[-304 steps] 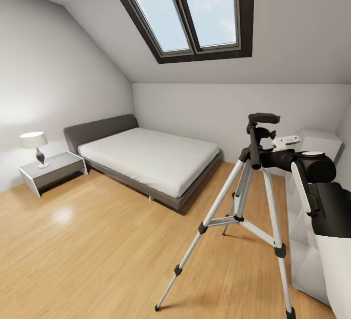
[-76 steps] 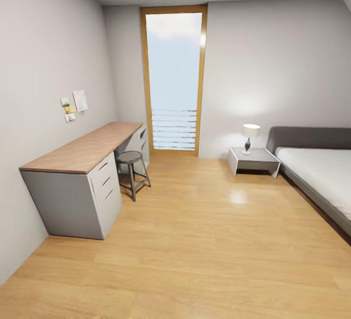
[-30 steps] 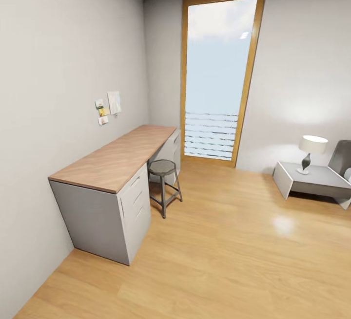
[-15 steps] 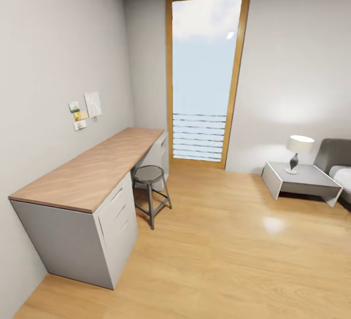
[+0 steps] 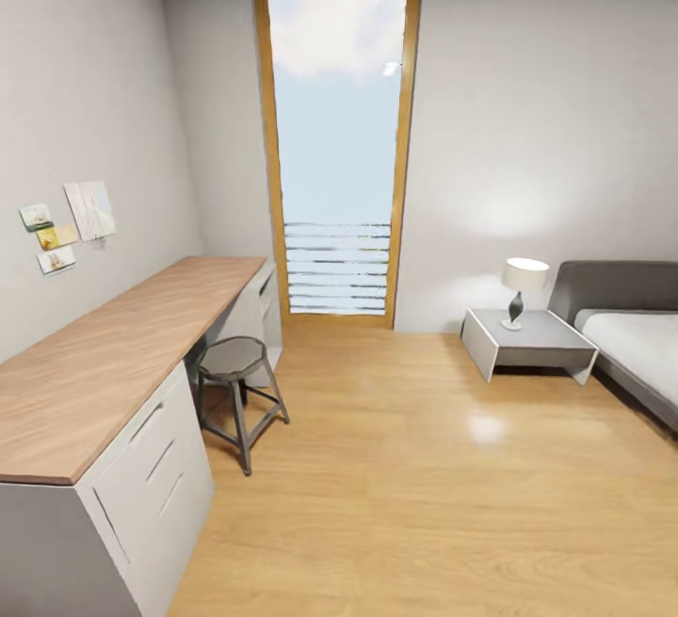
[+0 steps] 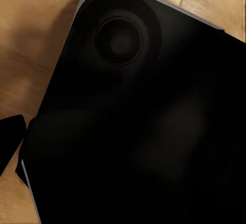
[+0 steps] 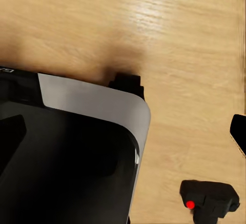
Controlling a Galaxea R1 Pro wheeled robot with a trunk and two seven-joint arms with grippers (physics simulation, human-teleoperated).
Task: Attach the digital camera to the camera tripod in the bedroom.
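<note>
Camera (image 7: 209,199), black with a red dot, lies on the wood floor (image 7: 179,39) just beside the robot's dark base (image 7: 66,152) in the right wrist view, while both end effectors' state is impossible to tell.

— What is the floor (image 5: 424,466) made of?
— Light wood planks, glossy beside the nightstand (image 5: 527,342). The desk (image 5: 104,363) has a matt wood top on smooth grey fronts.
— And the stool (image 5: 235,381) by the desk?
— Dark metal, dull. The digital camera (image 7: 209,197) looks matt black plastic on the wood.
</note>
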